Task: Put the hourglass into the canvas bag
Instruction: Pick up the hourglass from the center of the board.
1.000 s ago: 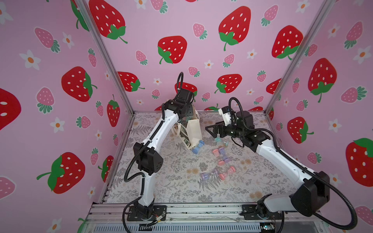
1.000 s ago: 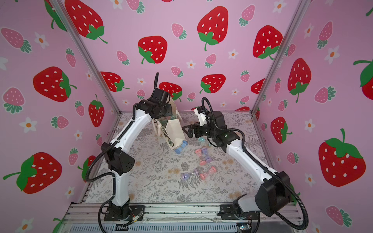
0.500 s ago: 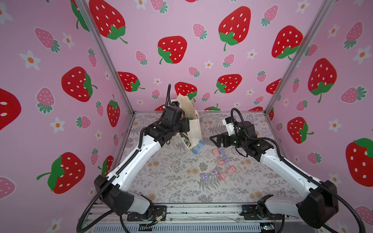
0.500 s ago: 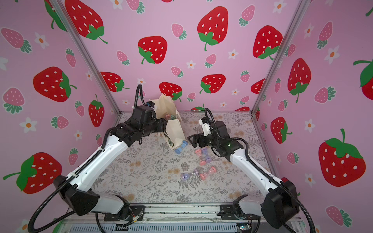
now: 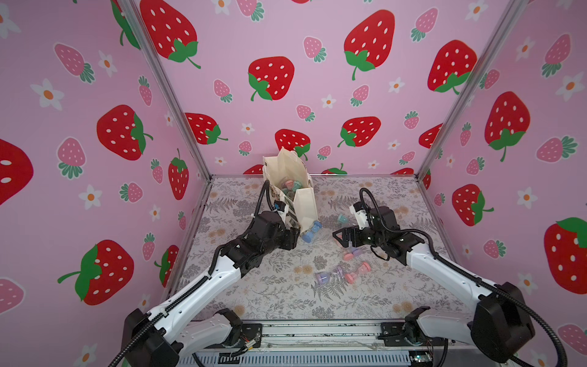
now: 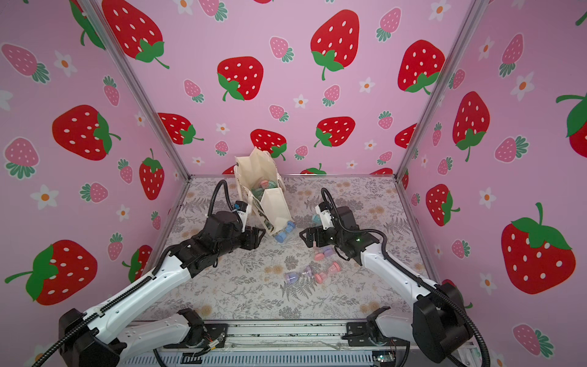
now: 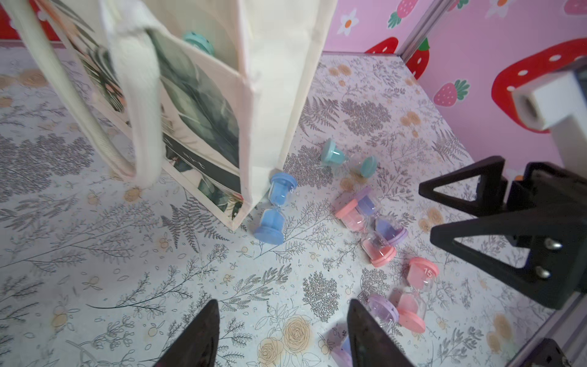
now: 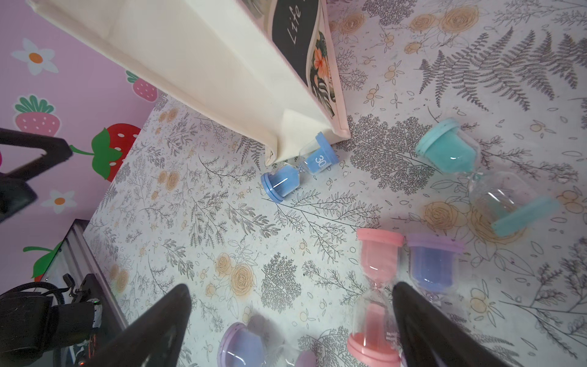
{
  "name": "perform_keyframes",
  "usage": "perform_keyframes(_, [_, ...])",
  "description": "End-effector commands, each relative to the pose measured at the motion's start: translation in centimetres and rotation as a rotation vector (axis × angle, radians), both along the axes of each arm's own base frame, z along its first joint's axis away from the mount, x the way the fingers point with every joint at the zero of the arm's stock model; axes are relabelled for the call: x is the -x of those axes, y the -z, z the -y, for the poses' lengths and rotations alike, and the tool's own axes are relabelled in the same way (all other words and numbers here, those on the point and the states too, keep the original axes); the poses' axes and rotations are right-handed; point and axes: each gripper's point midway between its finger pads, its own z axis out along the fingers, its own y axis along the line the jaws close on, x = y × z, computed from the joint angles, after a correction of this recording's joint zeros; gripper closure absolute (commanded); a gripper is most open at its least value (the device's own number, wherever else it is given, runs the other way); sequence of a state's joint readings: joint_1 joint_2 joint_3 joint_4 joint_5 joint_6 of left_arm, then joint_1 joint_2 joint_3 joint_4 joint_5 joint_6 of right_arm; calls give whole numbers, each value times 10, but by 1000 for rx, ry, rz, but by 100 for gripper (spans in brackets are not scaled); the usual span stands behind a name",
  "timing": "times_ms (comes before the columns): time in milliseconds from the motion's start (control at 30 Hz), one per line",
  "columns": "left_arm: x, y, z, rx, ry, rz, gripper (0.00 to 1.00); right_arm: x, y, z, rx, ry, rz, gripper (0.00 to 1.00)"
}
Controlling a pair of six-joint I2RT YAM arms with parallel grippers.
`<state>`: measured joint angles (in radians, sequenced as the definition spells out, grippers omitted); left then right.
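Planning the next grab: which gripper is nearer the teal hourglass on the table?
Right. The right gripper is close to the teal hourglass; the left gripper is farther, past the blue hourglass.

the canvas bag [image 7: 273,79] runs off the left wrist view's edge; hourglasses [image 5: 297,185] inside (teal, pink) sit half hidden.

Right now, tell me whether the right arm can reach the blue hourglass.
Probably yes: the right tool is open, and only bare mat lies before the blue hourglass, though the canvas bag touches it.

Blue hourglass [image 8: 297,168] on side, touching canvas bag [image 8: 197,63] bottom corner.
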<state>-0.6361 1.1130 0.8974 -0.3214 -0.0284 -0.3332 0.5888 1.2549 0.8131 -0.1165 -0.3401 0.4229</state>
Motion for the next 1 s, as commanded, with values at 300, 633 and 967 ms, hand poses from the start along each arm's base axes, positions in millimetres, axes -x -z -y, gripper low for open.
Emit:
perform_keyframes(300, [-35,63,47,-121,66,16,35,-15,16,1,-35,39,-6,1])
perform_keyframes(633, [-66,115,52,-247,-2,-26,34,-18,16,2,-55,41,-4,1])
perform_keyframes(967, [-88,142,56,-324,-44,-28,33,-19,11,5,-62,44,11,1])
